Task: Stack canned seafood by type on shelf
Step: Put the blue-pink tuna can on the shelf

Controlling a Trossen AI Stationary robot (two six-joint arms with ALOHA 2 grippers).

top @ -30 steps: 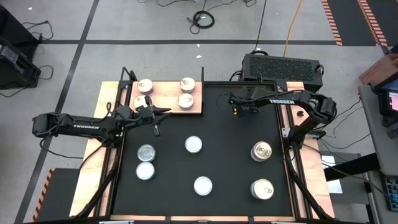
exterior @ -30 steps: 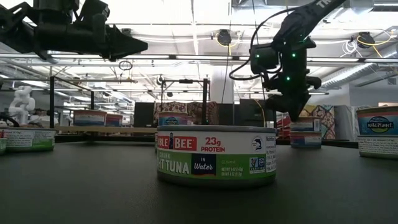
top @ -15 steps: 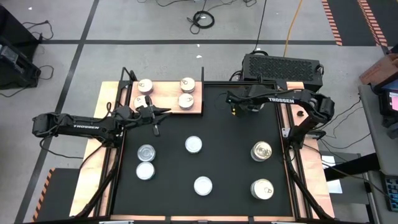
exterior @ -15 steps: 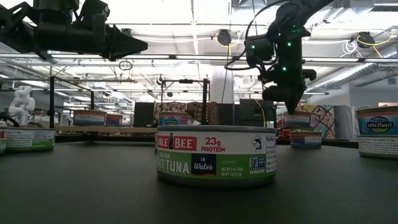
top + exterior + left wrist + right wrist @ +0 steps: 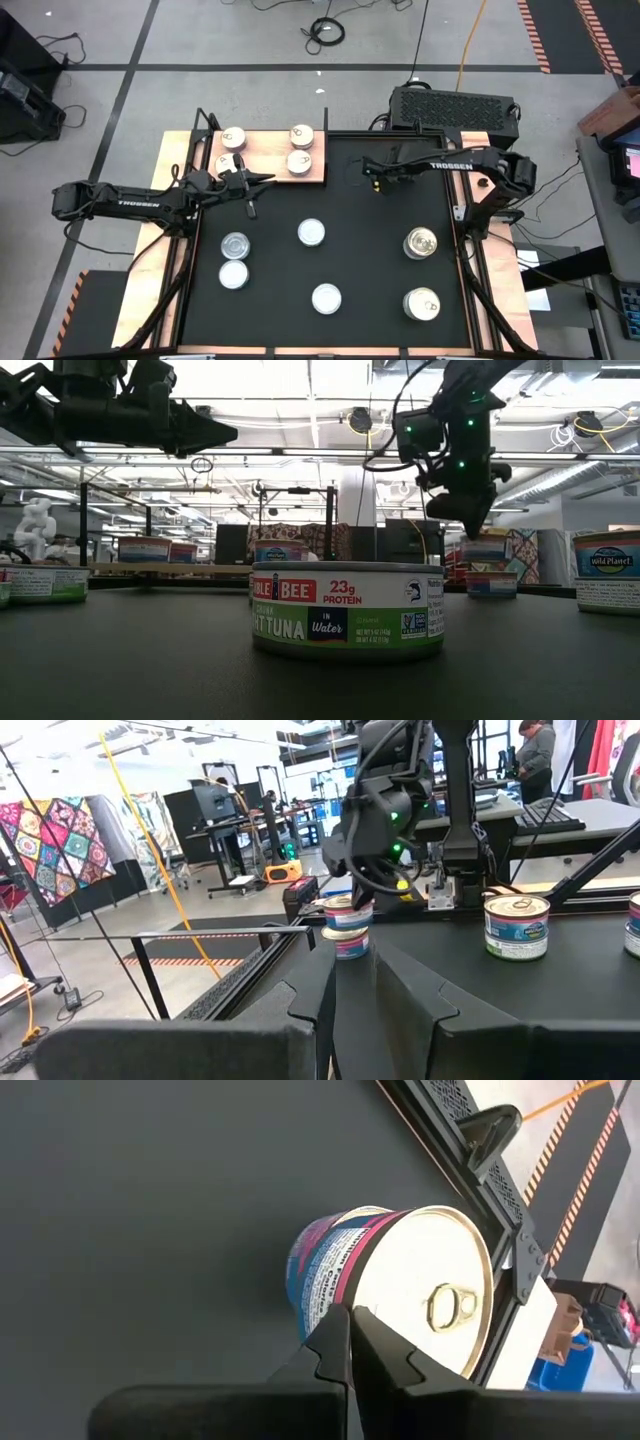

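The shelf (image 5: 268, 168), a light wooden board, lies at the mat's back left with several tins (image 5: 301, 136) on it. More canned seafood stands loose on the black mat: silver tins (image 5: 312, 232) and gold-lidded ones (image 5: 421, 242). My left gripper (image 5: 258, 186) hangs at the shelf's front edge, fingers slightly apart and empty (image 5: 355, 975). My right gripper (image 5: 372, 178) hovers shut (image 5: 350, 1328) over the mat's back middle. It sits just above two purple-labelled tins (image 5: 346, 925) with a gold pull-tab lid (image 5: 445, 1300). It holds the upper one by its rim.
A green tuna tin (image 5: 345, 610) stands closest in the low view. A black box (image 5: 455, 103) sits behind the table. The mat's metal frame (image 5: 460, 230) runs along the right side. People and desks show in the room behind.
My right gripper has drifted slightly left and toward the front, lifting the upper stacked tin off the lower one, staying shut. The left arm and the other tins have not moved.
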